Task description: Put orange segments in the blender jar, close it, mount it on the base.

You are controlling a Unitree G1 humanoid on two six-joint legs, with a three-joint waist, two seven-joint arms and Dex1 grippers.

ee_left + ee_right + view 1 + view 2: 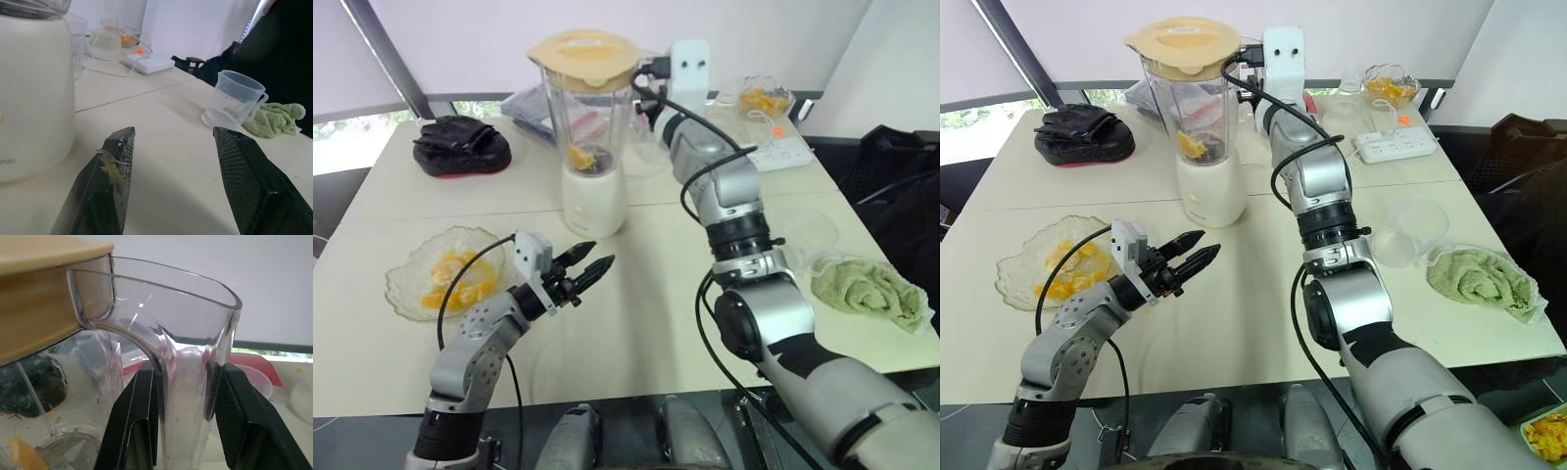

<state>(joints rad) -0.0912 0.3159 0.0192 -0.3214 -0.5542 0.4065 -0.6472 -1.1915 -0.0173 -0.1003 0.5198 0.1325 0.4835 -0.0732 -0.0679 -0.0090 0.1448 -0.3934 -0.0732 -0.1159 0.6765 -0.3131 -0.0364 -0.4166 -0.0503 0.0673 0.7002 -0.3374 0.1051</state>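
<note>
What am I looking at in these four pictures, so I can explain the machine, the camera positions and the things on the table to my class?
This is a humanoid robot with two arms, working at a table. The two wide pictures come from cameras in its head, looking down over its arms. The other two come from a camera on each wrist, looking along that arm's end effector, which is a pair of black fingers.

On the table a blender jar with its lid on stands on a white base. There is also a glass dish of orange segments, a measuring cup, a green cloth, a black pouch and a power strip.

The right end effector is closed on the jar's handle. The left end effector hovers open and empty above the table.
</note>
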